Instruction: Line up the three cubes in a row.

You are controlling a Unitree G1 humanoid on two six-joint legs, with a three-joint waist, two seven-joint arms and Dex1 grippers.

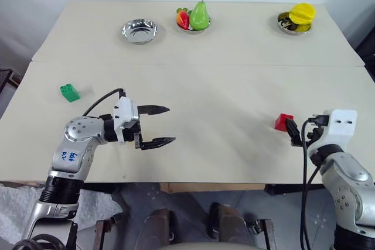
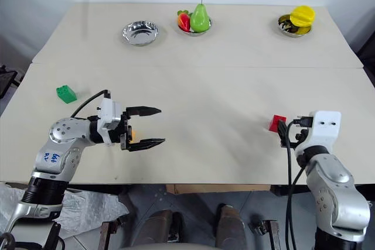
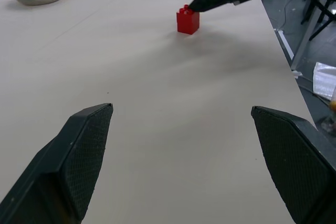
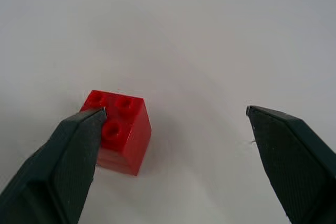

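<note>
The green cube (image 1: 69,92) lies at the table's left, well behind my left arm. The red cube (image 1: 283,122) sits near the front right. My right gripper (image 4: 176,110) is open just short of it, and one fingertip (image 4: 94,124) overlaps the cube's (image 4: 122,129) near corner; the cube is beside that finger, not between the two. My left gripper (image 1: 171,124) hangs open and empty over the front left of the table, pointing across toward the red cube (image 3: 188,20). A small orange-yellow patch (image 2: 132,134) shows between its finger bases; I cannot tell whether it is the third cube.
Three steel bowls stand along the far edge: an empty bowl (image 1: 139,30), one with a green pear and red fruit (image 1: 195,19), and one with yellow fruit (image 1: 296,19). A seam (image 1: 193,64) runs across the table. Bare tabletop lies between the two grippers.
</note>
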